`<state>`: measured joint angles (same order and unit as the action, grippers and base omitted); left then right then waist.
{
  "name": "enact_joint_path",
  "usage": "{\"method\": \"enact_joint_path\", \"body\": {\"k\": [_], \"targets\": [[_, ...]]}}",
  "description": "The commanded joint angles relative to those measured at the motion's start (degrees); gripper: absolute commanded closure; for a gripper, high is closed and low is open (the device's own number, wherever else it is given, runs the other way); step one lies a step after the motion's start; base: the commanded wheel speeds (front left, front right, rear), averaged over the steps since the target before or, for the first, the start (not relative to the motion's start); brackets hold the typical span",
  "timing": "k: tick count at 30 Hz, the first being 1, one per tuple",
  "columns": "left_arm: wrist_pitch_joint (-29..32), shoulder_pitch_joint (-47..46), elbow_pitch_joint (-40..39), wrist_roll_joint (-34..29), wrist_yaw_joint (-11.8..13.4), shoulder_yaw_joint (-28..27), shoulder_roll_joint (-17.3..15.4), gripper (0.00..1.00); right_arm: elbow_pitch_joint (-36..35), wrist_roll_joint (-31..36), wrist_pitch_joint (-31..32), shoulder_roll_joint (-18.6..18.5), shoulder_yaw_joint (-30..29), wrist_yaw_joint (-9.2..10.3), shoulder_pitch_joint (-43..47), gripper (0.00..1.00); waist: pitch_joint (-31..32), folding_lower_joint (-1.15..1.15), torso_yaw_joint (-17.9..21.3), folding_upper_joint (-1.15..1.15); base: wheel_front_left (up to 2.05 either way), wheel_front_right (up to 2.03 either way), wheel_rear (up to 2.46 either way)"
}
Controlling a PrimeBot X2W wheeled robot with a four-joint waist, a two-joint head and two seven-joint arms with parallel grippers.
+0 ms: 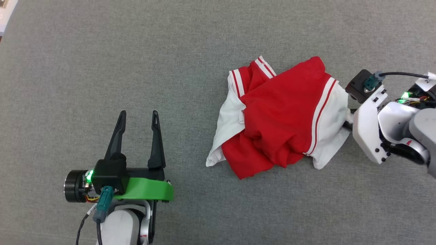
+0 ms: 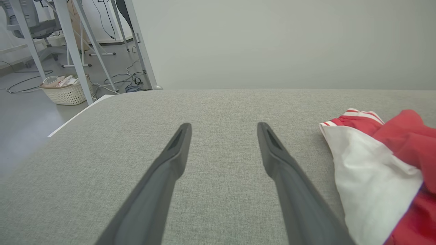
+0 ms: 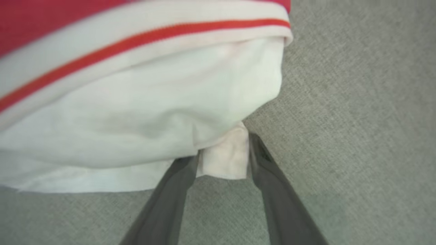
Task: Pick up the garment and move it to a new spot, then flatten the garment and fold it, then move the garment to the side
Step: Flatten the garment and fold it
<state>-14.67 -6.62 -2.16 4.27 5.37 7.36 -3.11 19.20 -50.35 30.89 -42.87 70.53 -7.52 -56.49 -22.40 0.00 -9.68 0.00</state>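
The garment [image 1: 279,112] lies crumpled on the grey table, red body uppermost, with white sleeves and striped trim at its left and right edges. My right gripper [image 1: 347,120] reaches in from the right at the white sleeve, its fingertips hidden under the cloth. In the right wrist view that gripper [image 3: 223,149] has a small fold of the garment's [image 3: 136,102] white sleeve pinched between its two fingers. My left gripper [image 1: 138,117] rests open at the lower left, well clear of the cloth. The left wrist view has the left gripper [image 2: 223,131] holding nothing and the garment [image 2: 371,180] off to its right.
Grey fabric covers the table [image 1: 102,68] all around the shirt. The table's left edge [image 2: 78,112] drops to a floor with a woven basket [image 2: 66,92], cables and metal frame legs [image 2: 139,44]. A pale object [image 1: 5,13] sits at the far left corner.
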Motion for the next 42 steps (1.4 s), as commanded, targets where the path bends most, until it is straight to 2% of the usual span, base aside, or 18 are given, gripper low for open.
{"method": "enact_joint_path", "body": {"k": [1,5,9,15,20,24,28,29,32,33,34,35,42], "targets": [[-0.3,0.2,0.3,-0.2,0.2,-0.3,0.2,0.0,0.7,-0.7,-0.8,1.9,2.4,0.03,2.4,1.0,1.2,0.0,1.0,0.0,0.0,0.0,0.0],[-0.3,0.8,0.8,-0.6,-0.4,-1.1,0.2,0.0,-0.5,-2.3,-6.5,1.1,2.4,0.03,1.2,1.0,3.3,0.0,2.2,0.0,0.0,0.0,0.0],[-0.3,2.2,1.4,-1.0,-1.2,-2.0,0.2,0.0,-2.6,-4.4,-12.6,-1.7,1.0,0.03,1.5,1.0,6.2,0.0,3.6,0.0,0.0,0.0,0.0],[-0.3,4.7,2.4,-1.4,-2.4,-3.1,0.2,0.0,-3.8,-9.0,-18.4,-9.4,-3.0,0.03,7.6,1.0,10.2,0.0,5.7,0.0,0.0,0.0,0.0],[-0.3,6.0,2.8,-1.6,-3.1,-3.9,0.2,0.0,-0.9,-13.7,-20.9,-14.5,-6.5,0.03,15.6,1.0,11.9,0.0,6.8,0.0,0.0,0.0,0.0],[-0.3,6.5,3.0,-1.7,-3.5,-4.3,0.2,0.0,3.8,-17.7,-21.8,-15.9,-8.4,0.03,22.1,1.0,12.8,0.0,7.1,0.0,0.0,0.0,0.0],[-0.3,6.8,3.3,-1.8,-3.9,-4.5,0.2,0.0,10.1,-20.7,-22.2,-15.6,-9.2,0.03,27.7,1.0,13.3,0.0,7.1,0.0,0.0,0.0,0.0],[-0.3,6.9,3.4,-2.0,-4.1,-4.6,0.2,0.0,13.7,-22.2,-22.6,-14.2,-9.6,0.03,30.4,1.0,13.5,0.0,7.0,0.0,0.0,0.0,0.0],[-0.3,7.1,3.4,-2.1,-4.2,-4.8,0.2,0.0,15.6,-22.5,-24.7,-12.6,-10.3,0.03,31.5,1.0,13.9,0.0,7.1,0.0,0.0,0.0,0.0],[-0.3,7.2,3.5,-2.2,-4.2,-4.9,0.2,0.0,15.9,-22.6,-25.8,-12.1,-10.8,0.03,31.5,0.78,14.0,0.0,7.2,0.0,0.0,0.0,0.0],[-0.3,7.3,3.5,-2.3,-4.3,-4.9,0.2,0.0,16.2,-22.3,-27.2,-11.6,-11.4,0.03,31.4,0.21,14.1,0.0,7.2,0.0,0.0,0.0,0.0],[-0.3,7.4,3.5,-2.4,-4.4,-5.0,0.2,0.0,16.3,-21.6,-29.0,-11.4,-11.9,0.03,31.1,0.0,14.2,0.0,7.3,0.0,0.0,0.0,0.0],[-0.3,8.3,3.4,-2.6,-4.5,-5.3,0.2,0.0,16.1,-17.0,-43.2,-10.1,-18.7,0.03,29.4,0.0,16.0,0.0,8.0,0.0,0.0,0.0,0.0]]}}
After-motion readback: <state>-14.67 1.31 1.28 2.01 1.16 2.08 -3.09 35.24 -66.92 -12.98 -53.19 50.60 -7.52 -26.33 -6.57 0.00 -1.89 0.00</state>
